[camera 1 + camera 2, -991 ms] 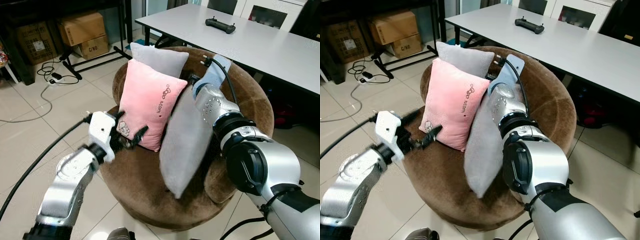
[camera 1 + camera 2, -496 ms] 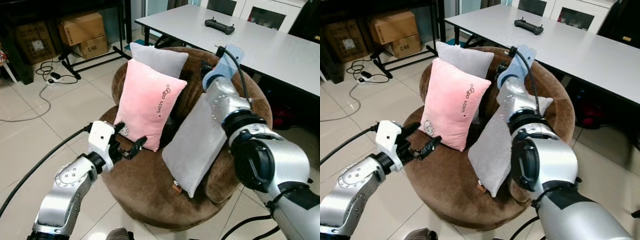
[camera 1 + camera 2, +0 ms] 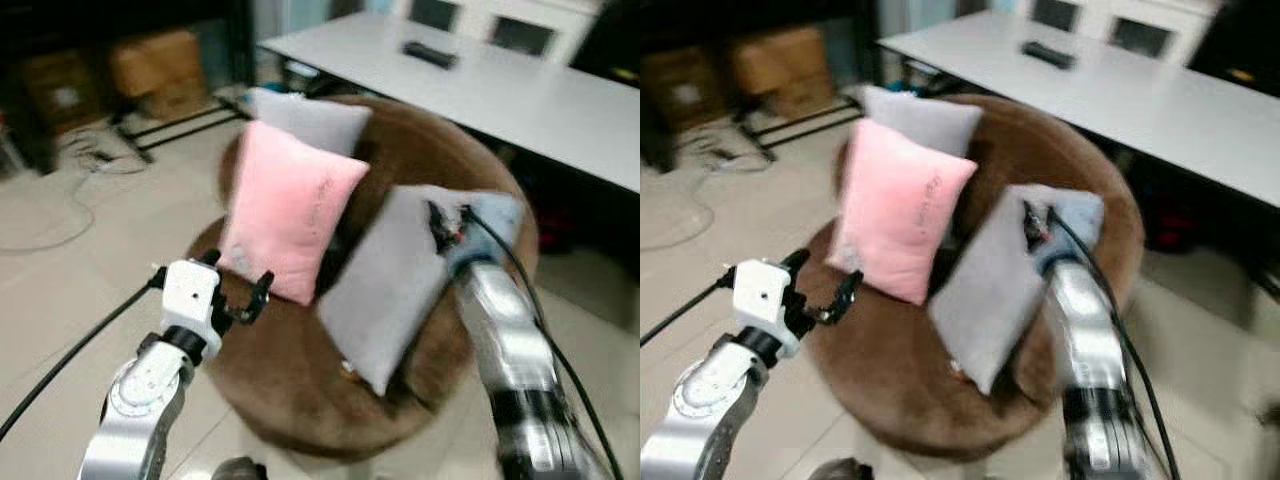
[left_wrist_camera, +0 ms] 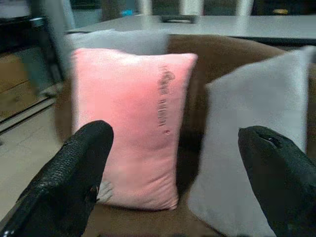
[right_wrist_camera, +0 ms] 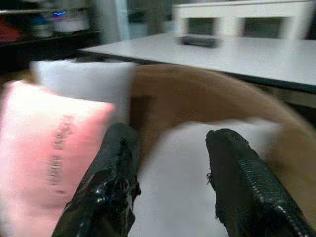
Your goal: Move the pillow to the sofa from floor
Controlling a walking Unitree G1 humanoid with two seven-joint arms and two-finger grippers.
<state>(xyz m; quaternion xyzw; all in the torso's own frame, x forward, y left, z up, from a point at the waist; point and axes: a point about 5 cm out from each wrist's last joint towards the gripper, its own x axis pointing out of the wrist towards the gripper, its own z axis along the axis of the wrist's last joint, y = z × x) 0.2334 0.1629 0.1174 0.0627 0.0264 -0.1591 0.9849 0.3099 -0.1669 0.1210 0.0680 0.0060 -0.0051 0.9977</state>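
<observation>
Left eye view shows three pillows on the round brown sofa (image 3: 300,380): one pink pillow (image 3: 290,215) upright at the seat's 10 o'clock, one grey back pillow (image 3: 305,118) behind it at 12 o'clock, and one grey pillow (image 3: 385,285) leaning against the sofa's 3 o'clock rim, its lower corner near the front edge. The left gripper (image 3: 238,290) hovers off the sofa's 8 o'clock edge, fingers apart, holding nothing, bare tile floor (image 3: 70,270) beside it. The right gripper (image 5: 170,182) sits just above the leaning grey pillow's top edge, fingers spread and empty. One white table (image 3: 520,95) stands beyond, at 1 o'clock.
</observation>
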